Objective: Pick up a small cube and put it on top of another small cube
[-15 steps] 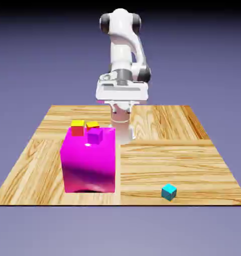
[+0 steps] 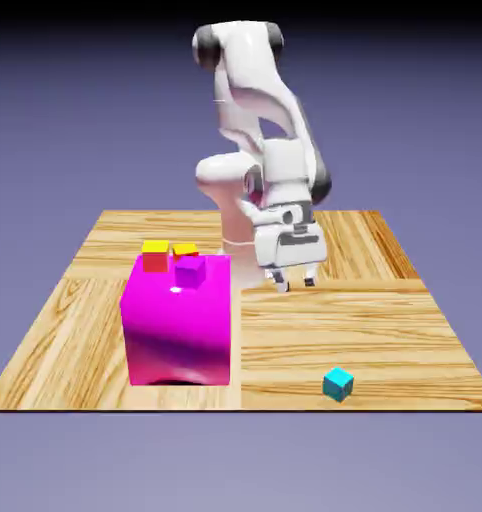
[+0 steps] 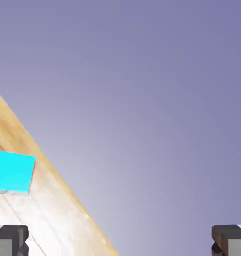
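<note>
Since half a second ago the arm has swung out from above its base and come forward and down, so the end effector (image 2: 294, 283) now hangs right of centre in the exterior view, above bare counter (image 2: 335, 330). Its fingers stand apart with nothing between them; in the hand view the two grey tips sit wide at the bottom corners. The blue cube (image 2: 337, 384) has not moved: it rests near the counter's front edge, lower right of the exterior view, well apart from the end effector, and shows at the left edge of the hand view (image 3: 12, 172). The red cube (image 2: 155, 256) and purple cube (image 2: 189, 271) sit on the big pink block. The approach appears underway; no grasp yet.
</note>
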Motion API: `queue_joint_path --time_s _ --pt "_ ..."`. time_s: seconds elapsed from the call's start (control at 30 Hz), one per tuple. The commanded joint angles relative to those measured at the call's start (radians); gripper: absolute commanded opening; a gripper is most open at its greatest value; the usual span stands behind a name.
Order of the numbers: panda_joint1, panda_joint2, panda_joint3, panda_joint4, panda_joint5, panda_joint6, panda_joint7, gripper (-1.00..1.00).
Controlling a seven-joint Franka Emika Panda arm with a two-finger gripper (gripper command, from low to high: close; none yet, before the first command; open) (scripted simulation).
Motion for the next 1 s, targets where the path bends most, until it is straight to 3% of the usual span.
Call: queue_joint_path --time_s 0.0,0.57,0.8,0.83,0.97 --pt "0.028 0.030 -0.017 0.014 -0.009 -0.008 -0.044 0.00" --pt "0.543 0.528 -0.296 0.253 -0.161 -0.138 -0.771 0.00" --pt "0.442 0.718 -0.219 0.314 -0.119 -0.002 -0.782 0.00" --pt "0.442 0.718 -0.219 0.314 -0.119 -0.002 -0.782 -1.00" --pt "0.499 0.610 -0.263 0.279 -0.143 -0.080 -0.776 -1.00"
